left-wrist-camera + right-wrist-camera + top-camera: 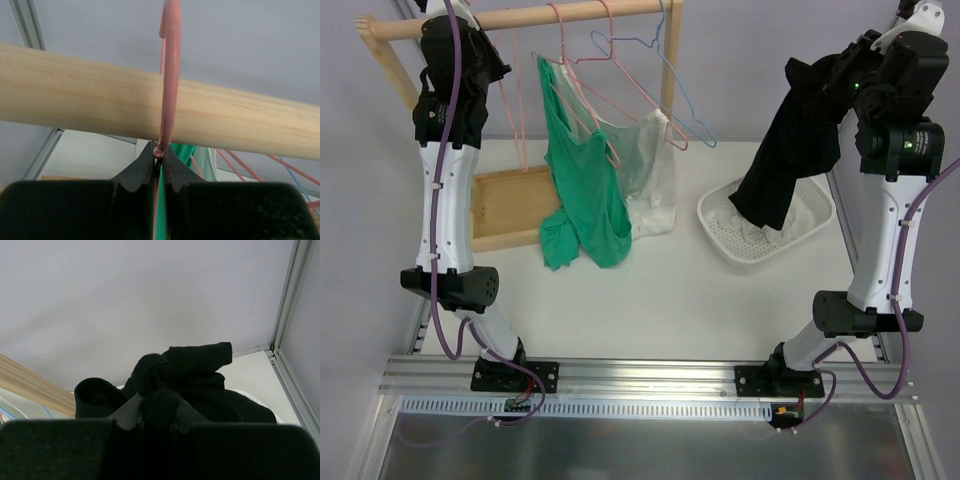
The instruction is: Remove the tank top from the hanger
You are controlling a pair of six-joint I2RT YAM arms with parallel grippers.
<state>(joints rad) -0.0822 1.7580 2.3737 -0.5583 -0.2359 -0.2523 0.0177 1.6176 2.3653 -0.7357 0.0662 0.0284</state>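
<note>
1. Upper left of the top view: the left tool is pressed together on the neck of a pink hanger, just beneath the wooden rod that the hanger's hook loops over. The left wrist view shows the pinch plainly. From above, this hanger looks bare.

2. Centre of the top view: a green tank top droops from another pink hanger on the same rod, its hem reaching the table. A white garment hangs just beside it, partly behind. An empty blue hanger hangs to their right.

3. Right of the top view: the right tool is clamped on a bunched fold of the black tank top. The cloth is wadded around both fingers in the right wrist view. The garment hangs from the raised arm, its lower end dipping into the white basket on the table.

4. Progress, judged from these views: the black tank top appears free of any hanger, so the removal itself looks done. What seems left is to let the cloth go into the basket and release the pink hanger. The green and white pieces remain on the rod.
</note>
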